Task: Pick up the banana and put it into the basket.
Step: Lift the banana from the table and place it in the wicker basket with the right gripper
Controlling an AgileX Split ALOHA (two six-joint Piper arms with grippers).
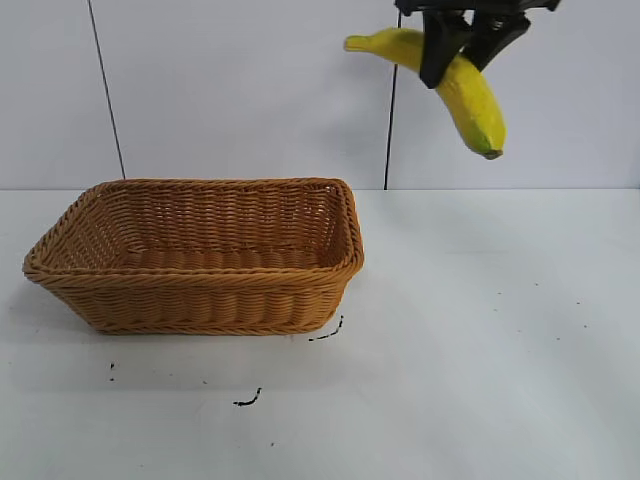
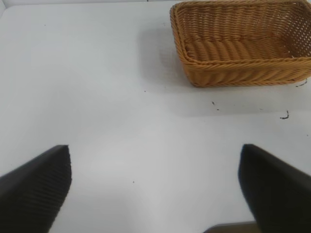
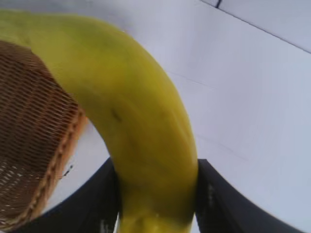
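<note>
Right gripper (image 1: 458,60): was closed on the banana (image 1: 470,95), high over the table (image 1: 500,300).
Banana: hung tilted between its jaws, dark tip lower, stem end toward the basket side.
Basket (image 1: 200,290): stood below and to the side of the gripper, well apart, w/ nothing inside.
Left gripper (image 2: 155,189): idle, jaws wide, nothing between.
Done: pick-up, as I judge.
Left: carry over basket, lower, release.

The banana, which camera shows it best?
The exterior view: the whole banana shows, hanging high in the right pincer, off to the right of the basket. The right wrist view shows only a close-up stretch of it. The left wrist view shows none.
</note>
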